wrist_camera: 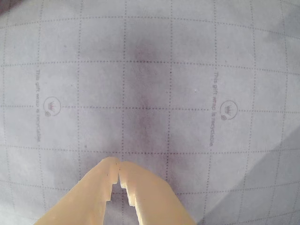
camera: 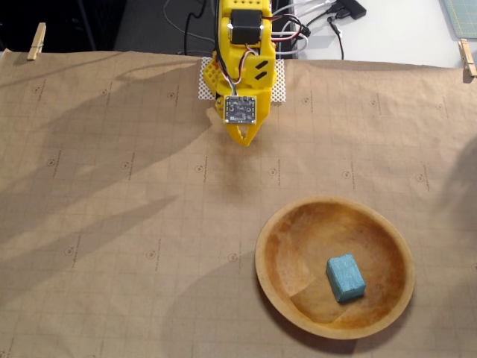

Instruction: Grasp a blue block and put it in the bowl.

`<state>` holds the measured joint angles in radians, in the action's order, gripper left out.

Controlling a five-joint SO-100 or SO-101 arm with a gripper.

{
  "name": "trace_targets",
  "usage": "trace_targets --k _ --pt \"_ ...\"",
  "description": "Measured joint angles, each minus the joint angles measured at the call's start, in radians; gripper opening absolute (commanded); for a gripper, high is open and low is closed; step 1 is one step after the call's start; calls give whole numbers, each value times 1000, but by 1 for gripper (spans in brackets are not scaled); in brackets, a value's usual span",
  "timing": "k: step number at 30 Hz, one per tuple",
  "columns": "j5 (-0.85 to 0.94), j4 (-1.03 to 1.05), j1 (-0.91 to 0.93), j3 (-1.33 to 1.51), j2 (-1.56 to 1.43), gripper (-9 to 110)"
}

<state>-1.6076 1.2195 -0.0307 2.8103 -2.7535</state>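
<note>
In the fixed view the teal-blue block [camera: 345,277] lies inside the wooden bowl [camera: 277,298], right of its middle, at the lower right of the table. My yellow gripper [camera: 245,139] hangs near the arm's base at the top centre, well away from the bowl, up and to its left. Its jaws are closed together and hold nothing. In the wrist view the gripper [wrist_camera: 118,165] enters from the bottom edge with fingertips touching, over bare paper. Block and bowl are out of the wrist view.
Brown gridded wrapping paper [camera: 112,186] covers the table, held by wooden clothespins at the back left [camera: 36,41] and the back right [camera: 466,57]. Cables [camera: 313,26] lie behind the arm's base.
</note>
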Motion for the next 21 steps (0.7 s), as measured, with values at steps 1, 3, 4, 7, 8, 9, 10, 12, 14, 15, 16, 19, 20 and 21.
trace_targets --k 1,3,4,7,8,9,10,12,14,15,16,19,20,21 --pt "2 0 0 11 -17 -3" --pt "2 0 0 69 -104 -3" --pt "2 0 0 86 -135 -3" --pt "2 0 0 127 -204 -3" --pt "2 0 0 137 -222 -3" --pt "2 0 0 144 -233 -3" --pt "2 0 0 153 -244 -3" --pt "2 0 0 183 -272 -3" --pt "2 0 0 224 -314 -3" --pt "2 0 0 235 -325 -3" --pt "2 0 0 258 -357 -3" --pt "2 0 0 322 -426 -3" --pt "2 0 0 336 -448 -3" --pt "2 0 0 342 -471 -3"
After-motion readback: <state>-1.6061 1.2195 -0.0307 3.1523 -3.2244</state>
